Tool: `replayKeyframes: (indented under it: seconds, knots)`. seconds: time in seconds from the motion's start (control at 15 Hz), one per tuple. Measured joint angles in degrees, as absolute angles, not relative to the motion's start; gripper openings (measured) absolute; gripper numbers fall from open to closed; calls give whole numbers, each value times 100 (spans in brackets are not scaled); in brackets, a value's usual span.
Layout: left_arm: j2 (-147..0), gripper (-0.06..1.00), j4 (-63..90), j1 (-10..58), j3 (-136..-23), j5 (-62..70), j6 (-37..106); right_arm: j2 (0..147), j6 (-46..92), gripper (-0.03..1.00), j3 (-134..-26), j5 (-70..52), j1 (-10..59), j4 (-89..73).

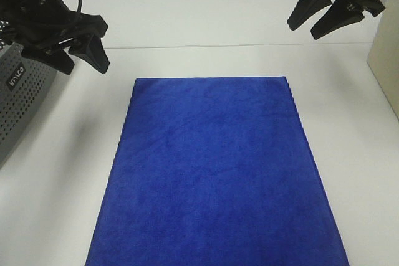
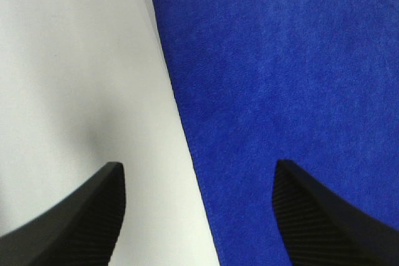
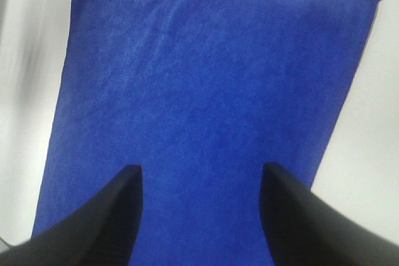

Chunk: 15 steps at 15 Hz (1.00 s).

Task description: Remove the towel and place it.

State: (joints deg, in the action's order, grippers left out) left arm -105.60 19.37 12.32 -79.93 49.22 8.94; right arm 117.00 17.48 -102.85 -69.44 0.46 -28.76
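The towel (image 1: pixel 215 172), a deep royal-blue plush cloth, lies spread flat on the white table and runs out of the near edge of the exterior high view. My left gripper (image 1: pixel 87 54) hovers open above the table, just beyond the towel's far left corner, with nothing between its fingers. The left wrist view shows the towel (image 2: pixel 280 79) and its edge between the open fingers (image 2: pixel 87 216). Raised off the table, my right gripper (image 1: pixel 312 23) stands open and empty past the far right corner. The towel (image 3: pixel 206 91) fills the right wrist view beneath its dark fingers (image 3: pixel 106 216).
A grey perforated basket (image 1: pixel 22 98) stands at the left edge beside the left arm. A beige box (image 1: pixel 386 60) sits at the right edge. White table (image 1: pixel 206 23) surface stretches beyond the towel's far edge.
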Motion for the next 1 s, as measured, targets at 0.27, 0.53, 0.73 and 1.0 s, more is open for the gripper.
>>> replayKeyframes:
  seconds: [0.27,0.53,0.73,1.0]
  knots:
    - [-11356,63,2131,1232,-8308,4624,894,12554,1759,57,-10984,-6944,-69,-2893]
    - [-12238,63,2240,1220,-9190,4509,888,13138,1765,57,-11327,-6950,-258,-3117]
    - [-12817,63,2510,1037,-9786,4629,888,13442,1914,57,-11516,-6939,-636,-3455]
    - [-13281,63,3019,819,-10124,4893,1335,13837,2051,57,-11860,-6950,-665,-3495]
